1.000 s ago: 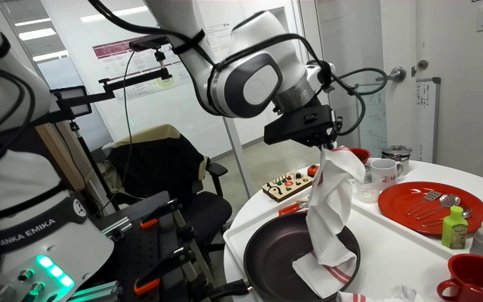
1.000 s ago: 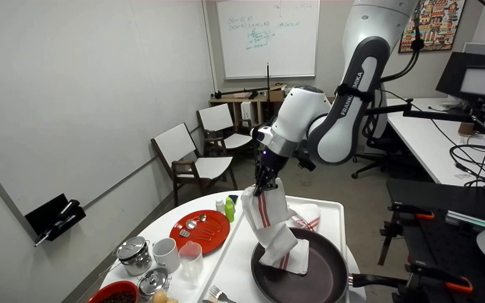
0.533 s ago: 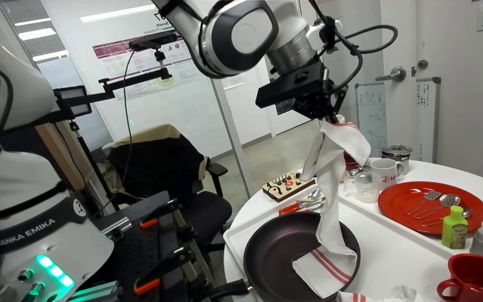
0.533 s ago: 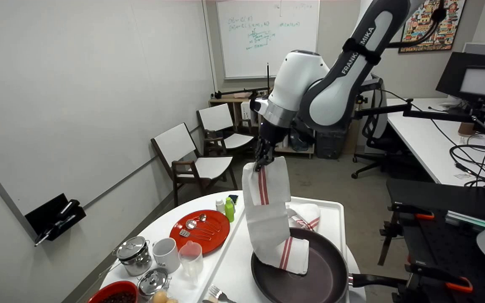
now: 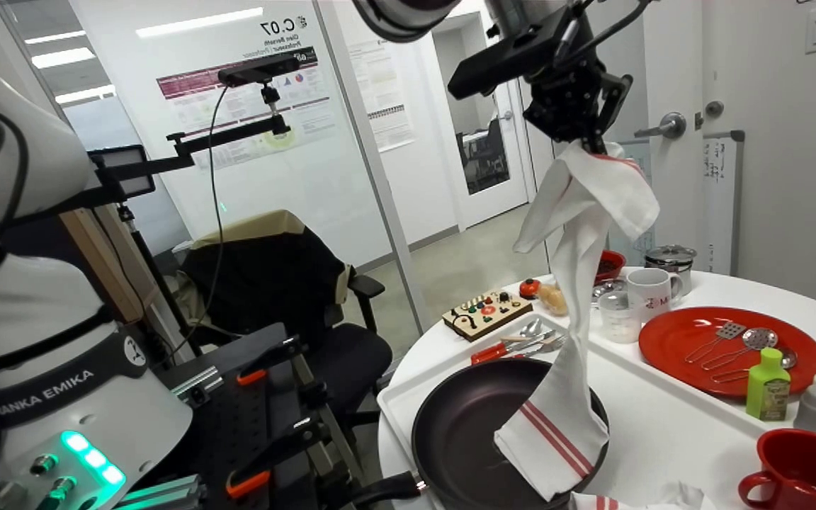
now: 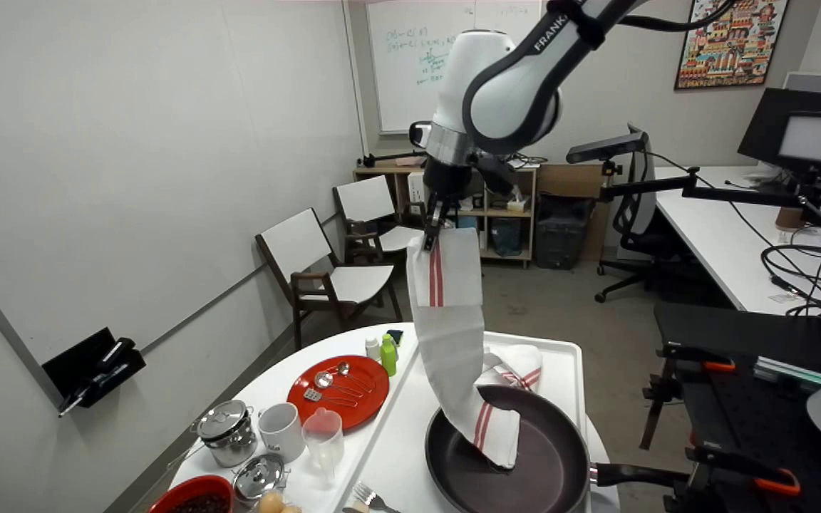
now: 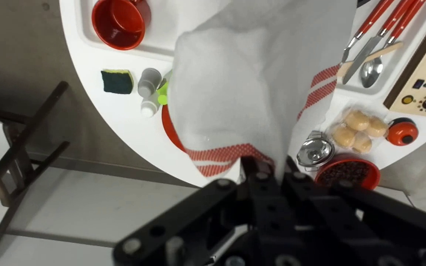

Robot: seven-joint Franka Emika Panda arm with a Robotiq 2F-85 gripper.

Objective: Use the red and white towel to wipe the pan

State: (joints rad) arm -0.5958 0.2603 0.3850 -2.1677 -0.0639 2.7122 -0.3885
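Step in hand, as I judge it: the wipe, perhaps between strokes. Red and white towel (image 6: 451,342) hangs in a long drape, lower end lying in the pan (image 6: 547,450). In an exterior view, pan as dial: cloth crosses the rim at 10 to 11 o'clock, stops near centre; handle (image 6: 638,475) a little past 3. Slack hang suggests scant pressure on the pan. Next, if wiping is wanted: lower, bunch the cloth, press, sweep toward the bare 4 o'clock side. If finished: draw the towel out, well clear of the rim. Gripper (image 6: 430,241) high above, toward 11 o'clock. Fingers together, clamped on the towel's upper part by its red stripes, only thin cloth between. Second striped cloth (image 6: 519,365) lies on the tray (image 6: 560,363) at 12, just beyond the rim, not gripped.
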